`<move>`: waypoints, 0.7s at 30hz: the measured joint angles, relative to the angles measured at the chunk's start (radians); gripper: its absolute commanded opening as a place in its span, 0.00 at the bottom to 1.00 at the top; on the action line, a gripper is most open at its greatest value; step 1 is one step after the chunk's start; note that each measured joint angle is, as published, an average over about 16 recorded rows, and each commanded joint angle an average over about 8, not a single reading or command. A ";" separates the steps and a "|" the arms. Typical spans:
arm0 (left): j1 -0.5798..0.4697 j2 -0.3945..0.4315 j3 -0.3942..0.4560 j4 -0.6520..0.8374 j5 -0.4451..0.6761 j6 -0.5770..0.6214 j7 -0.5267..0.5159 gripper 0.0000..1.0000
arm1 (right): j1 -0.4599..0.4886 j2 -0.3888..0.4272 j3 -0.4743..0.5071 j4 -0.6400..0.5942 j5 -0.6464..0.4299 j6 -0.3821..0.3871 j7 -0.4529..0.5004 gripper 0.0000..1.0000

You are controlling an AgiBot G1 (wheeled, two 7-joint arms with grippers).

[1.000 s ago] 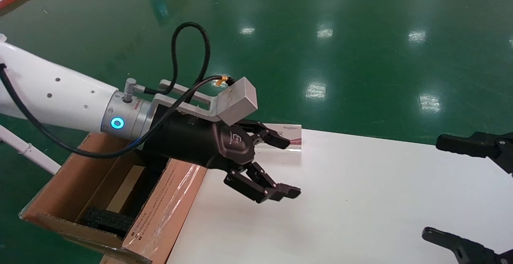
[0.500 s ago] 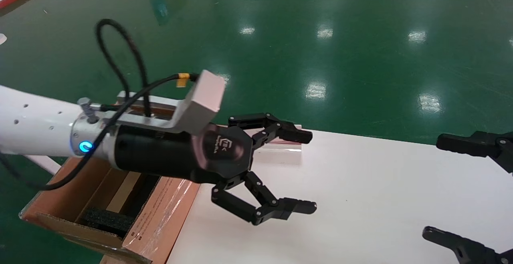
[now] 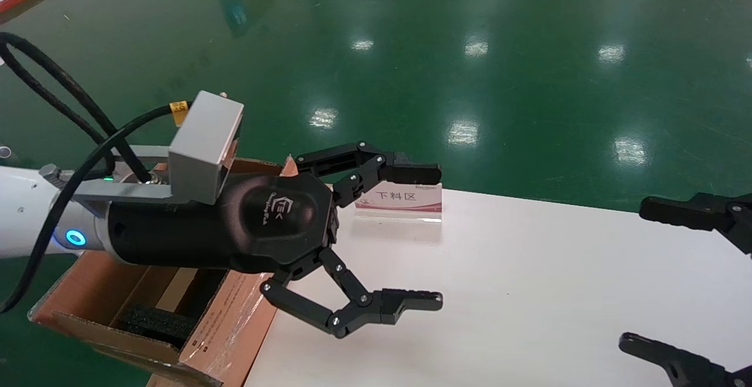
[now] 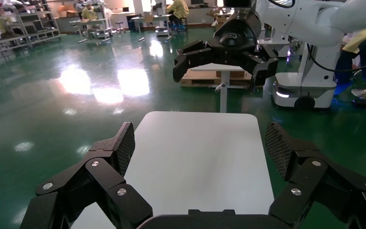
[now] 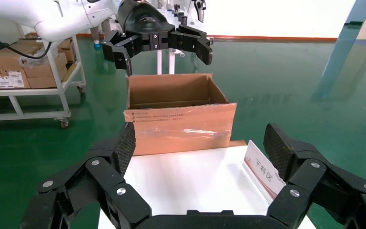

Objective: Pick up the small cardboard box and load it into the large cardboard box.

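Observation:
The large cardboard box stands open at the table's left end, with a taped, printed flap and black foam inside. It also shows in the right wrist view. A paler tan strip lies inside beside the foam; I cannot tell whether it is the small cardboard box, which shows nowhere else. My left gripper is open and empty, in the air over the table's left part next to the big box; its own view shows only bare table between the pads. My right gripper is open and empty at the right edge.
The white table runs to the right. A small red and white sign stands at its far left edge, behind the left gripper. Green floor lies all round. A trolley with cartons stands beyond the big box.
My left gripper has rolled and drawn back toward the left and nearer me, staying open and empty. The sign behind it is now uncovered. The right gripper has not moved.

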 measured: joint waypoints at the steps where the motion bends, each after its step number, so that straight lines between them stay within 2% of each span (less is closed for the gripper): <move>1: 0.000 0.000 0.000 0.000 0.000 0.000 0.000 1.00 | 0.000 0.000 0.000 0.000 0.000 0.000 0.000 1.00; 21: -0.001 -0.001 0.002 0.000 -0.001 -0.001 0.001 1.00 | -0.002 -0.003 0.008 0.002 -0.005 -0.003 0.004 1.00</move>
